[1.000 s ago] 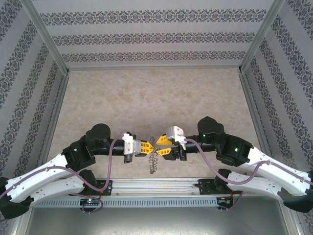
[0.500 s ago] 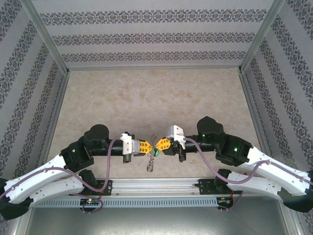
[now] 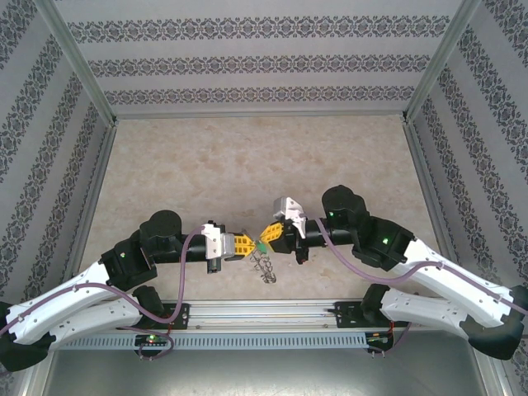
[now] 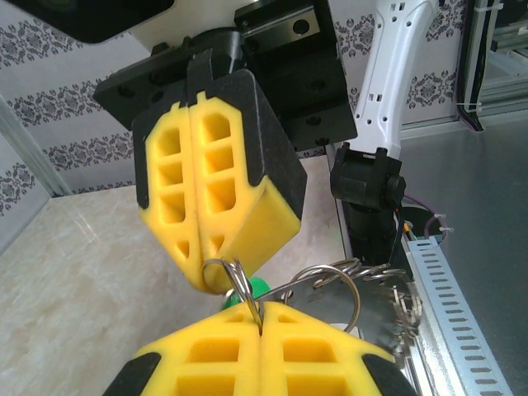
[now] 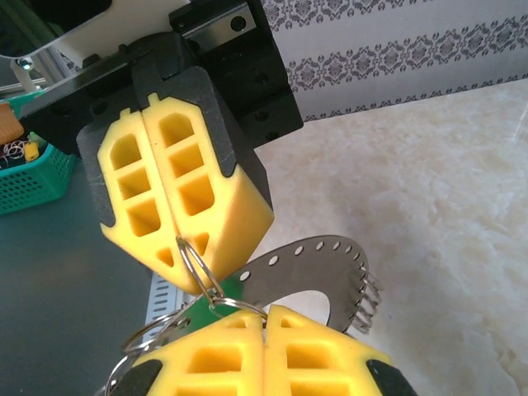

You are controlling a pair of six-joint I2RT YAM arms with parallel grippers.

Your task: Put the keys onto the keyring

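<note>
Left gripper (image 4: 260,318) and right gripper (image 4: 204,274) meet tip to tip above the near edge of the table (image 3: 247,165). Both pairs of jaws are pressed fully together. The left jaws pinch a thin wire loop of the keyring (image 4: 241,285) in their seam. The right jaws nip a linked loop at their tips, though that contact is partly hidden. The green-headed key (image 4: 259,289) sits between the two tips. The remaining loops and a perforated metal plate (image 5: 318,268) hang below, clear of the table.

Top view looks down from behind; close wrist views, seemingly opposed, share the keyring (image 4: 242,285).
</note>
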